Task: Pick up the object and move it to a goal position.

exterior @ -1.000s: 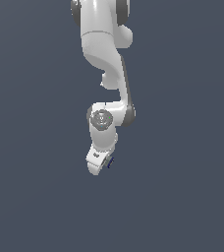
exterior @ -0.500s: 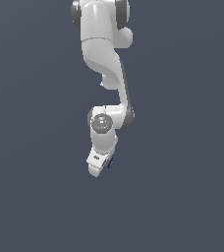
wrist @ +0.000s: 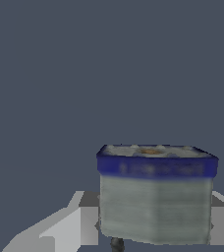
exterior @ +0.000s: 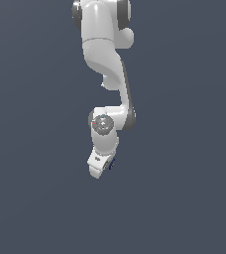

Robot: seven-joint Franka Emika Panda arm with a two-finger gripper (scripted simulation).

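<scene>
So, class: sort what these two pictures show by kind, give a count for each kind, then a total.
Robot arms, white: 1
Grippers on that arm: 1
Grey-green objects with a dark blue edge: 1, sitting between the gripper's fingers
Total: 3
</scene>
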